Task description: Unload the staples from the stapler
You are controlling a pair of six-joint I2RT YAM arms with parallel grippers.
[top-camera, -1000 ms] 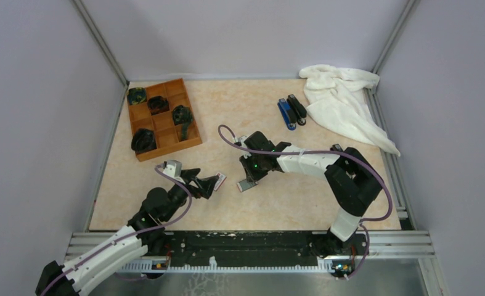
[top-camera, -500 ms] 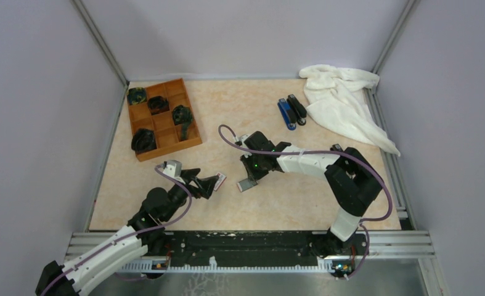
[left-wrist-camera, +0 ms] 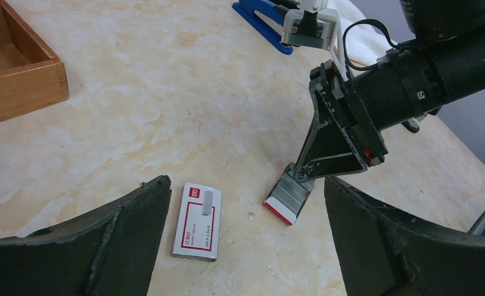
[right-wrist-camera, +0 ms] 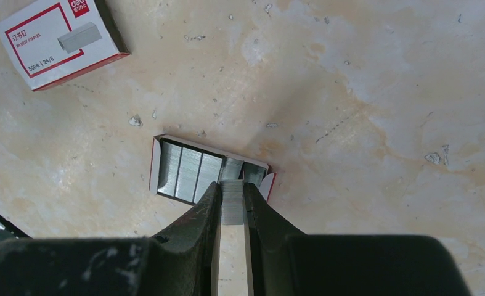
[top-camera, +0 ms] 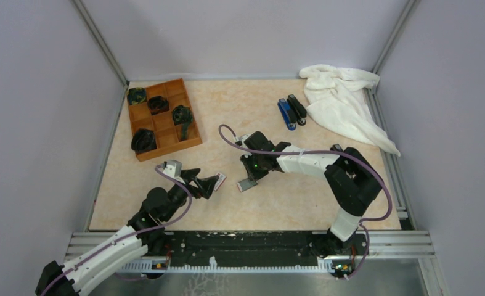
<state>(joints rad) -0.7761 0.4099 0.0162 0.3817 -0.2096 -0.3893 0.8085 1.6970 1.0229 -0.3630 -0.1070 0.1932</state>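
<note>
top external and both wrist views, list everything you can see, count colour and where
staple strip: one, silvery grey, pinched in the right gripper over the open staple tray
open staple tray: one, white-and-red card holding grey strips, table centre
card box: one, white and red, left of that tray
black stapler: one discernible, far side, beside the blue stapler
blue stapler: one, far side
cloth: one, white, far right corner
wooden tray: one, brown, far left, four dark items inside
left gripper: open, by the card box
right gripper: shut on the strip
</note>
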